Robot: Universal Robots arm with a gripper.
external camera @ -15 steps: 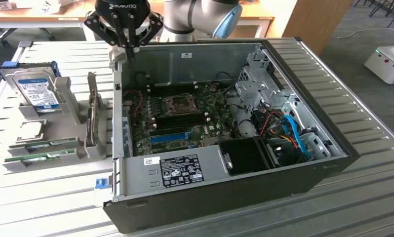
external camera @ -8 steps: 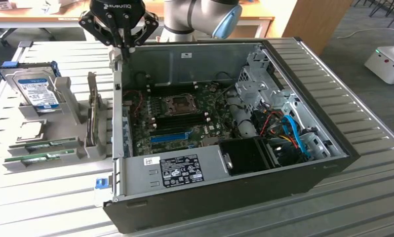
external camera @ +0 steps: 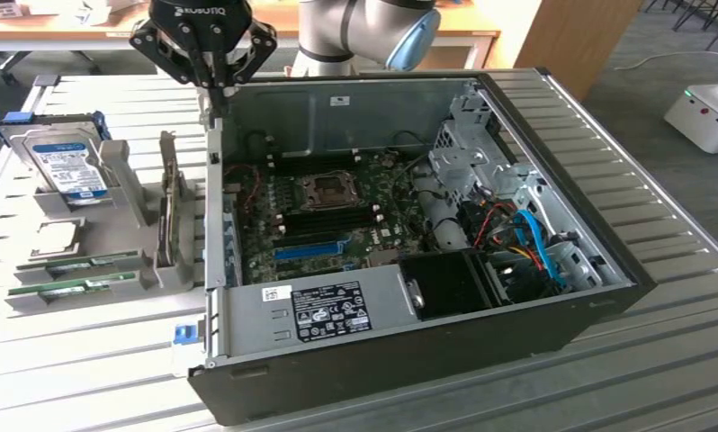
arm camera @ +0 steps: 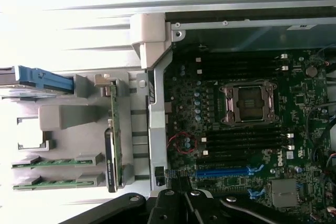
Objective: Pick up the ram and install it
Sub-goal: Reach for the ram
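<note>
Claw (external camera: 212, 88) pinched shut, empty, over case (external camera: 335, 112) wall edge, well apart from ram (external camera: 85, 264). Ram sits on edge in grey holder (external camera: 125, 175) on worktop (external camera: 83, 378), exterior view's left of case, twin stick (external camera: 68, 289) just beside. Long axis runs left-right in exterior view, parallel to memory slots (external camera: 323, 213). Risks: claw grabs twin stick, clips case wall, or comes down shut onto ram's edge.

- A robotics lab: an open computer case (external camera: 503, 351) lies on a ribbed metal table (external camera: 683, 270).
- Behind the case, a robot arm (external camera: 372, 31) and wooden desks (external camera: 47, 38).
- Past the case, a white machine (external camera: 707, 112) stands on grey carpet (external camera: 647, 45).
</note>
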